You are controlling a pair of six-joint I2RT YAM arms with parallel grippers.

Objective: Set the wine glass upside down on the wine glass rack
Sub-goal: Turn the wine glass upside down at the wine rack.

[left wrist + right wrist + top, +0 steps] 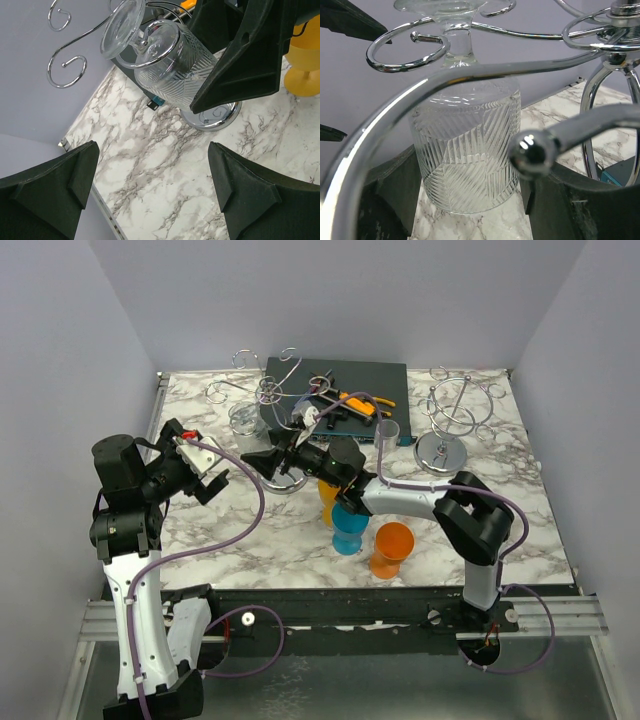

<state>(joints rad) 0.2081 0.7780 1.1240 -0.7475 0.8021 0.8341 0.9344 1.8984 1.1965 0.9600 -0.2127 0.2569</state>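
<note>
- Two grippers are in your views, and only the right gripper [470, 200] is at the wine glass [170, 65].
- Your wine glass hangs upside down on the wine glass rack [395, 60]. Its foot is at the top, its stem passes through one chrome loop, and its ribbed bowl points down, clear of the marble table [150, 165].
- From the right wrist you see the bowl directly between the right gripper's fingers [390, 195], one dark pad against each side. They look closed on the glass low on the bowl, below the loop.
- From the left wrist the same black fingers come in from the right and cover the bowl's right flank. The rack's round base [215, 117] sits on the table just beneath them.
- Your left gripper [150, 200] is spread wide with nothing between its fingers. It hangs over bare marble, near the glass but apart from it, looking at it from the left.
- From above, a yellow cup [328, 490], a blue cup [350, 530] and an orange cup [390, 545] stand close beside the right arm, nearer you than the rack.
- You also have a second rack [450, 430] far to the right, well apart from both grippers.
</note>
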